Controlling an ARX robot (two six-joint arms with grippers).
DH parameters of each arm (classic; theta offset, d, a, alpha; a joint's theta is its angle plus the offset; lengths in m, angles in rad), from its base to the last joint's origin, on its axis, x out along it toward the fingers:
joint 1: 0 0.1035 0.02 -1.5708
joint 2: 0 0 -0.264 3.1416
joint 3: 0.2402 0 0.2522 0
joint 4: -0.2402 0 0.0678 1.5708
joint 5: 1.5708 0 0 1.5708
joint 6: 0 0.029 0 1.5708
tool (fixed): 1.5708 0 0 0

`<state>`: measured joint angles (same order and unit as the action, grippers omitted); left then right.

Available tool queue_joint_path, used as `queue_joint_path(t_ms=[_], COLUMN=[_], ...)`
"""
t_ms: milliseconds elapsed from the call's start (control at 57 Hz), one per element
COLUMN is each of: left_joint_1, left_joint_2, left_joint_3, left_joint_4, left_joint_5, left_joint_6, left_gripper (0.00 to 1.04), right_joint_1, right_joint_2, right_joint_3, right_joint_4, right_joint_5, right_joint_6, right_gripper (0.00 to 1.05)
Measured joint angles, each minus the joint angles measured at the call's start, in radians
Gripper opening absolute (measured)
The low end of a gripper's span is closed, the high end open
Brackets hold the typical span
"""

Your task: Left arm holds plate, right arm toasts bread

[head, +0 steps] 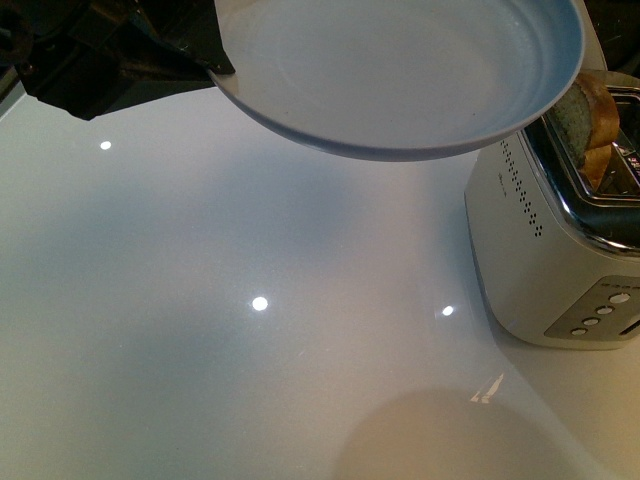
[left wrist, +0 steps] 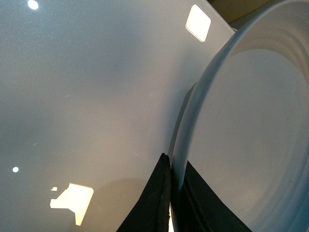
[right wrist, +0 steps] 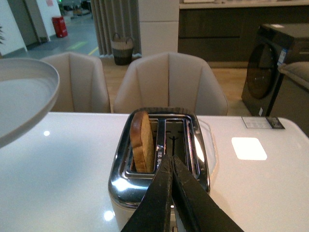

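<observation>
Pinching the rim of the round pale-grey plate (head: 400, 70), the black left gripper (head: 215, 65) holds it above the white tabletop (head: 200, 350); right gripper (right wrist: 171, 162) closed, empty

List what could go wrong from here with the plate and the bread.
1. The left gripper pinches the plate only at one edge of its rim, in the air above the table; it might tilt or slip.
2. The bread stands in a slot of the toaster; the right gripper hangs shut close by, and unless it opens it may push the slice rather than grasp it.
</observation>
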<state>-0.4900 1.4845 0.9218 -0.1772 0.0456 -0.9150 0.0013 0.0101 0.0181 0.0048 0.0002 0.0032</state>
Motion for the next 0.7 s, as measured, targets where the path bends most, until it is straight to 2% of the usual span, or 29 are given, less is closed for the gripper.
queue_joint_path(t_ms=[175,474,544,596,702], left_joint_1=[0.0,0.0,0.021,0.037,0.106], left_joint_2=[-0.001,-0.001,-0.002,-0.003,0.006], left_joint_3=[0.0,0.0,-0.024,-0.021,-0.018], left_joint_4=[0.0,0.0,0.133,0.164,0.166], left_joint_5=[0.002,0.002,0.099,0.129,0.175], left_joint_6=[0.0,0.0,0.001,0.006,0.052], left_gripper=[0.03,0.03,0.03,0.03,0.03], right_joint_1=[0.0,0.0,0.0,0.0,0.0], right_joint_2=[-0.003,-0.004,-0.004,-0.004,-0.005], right_joint_3=[0.0,0.0,0.0,0.0,0.0], right_joint_4=[-0.003,-0.003,-0.003,-0.003,-0.003], right_joint_5=[0.0,0.0,0.0,0.0,0.0], right_joint_6=[0.0,0.0,0.0,0.0,0.0], right_gripper=[0.03,0.73,0.9,0.97,0.96])
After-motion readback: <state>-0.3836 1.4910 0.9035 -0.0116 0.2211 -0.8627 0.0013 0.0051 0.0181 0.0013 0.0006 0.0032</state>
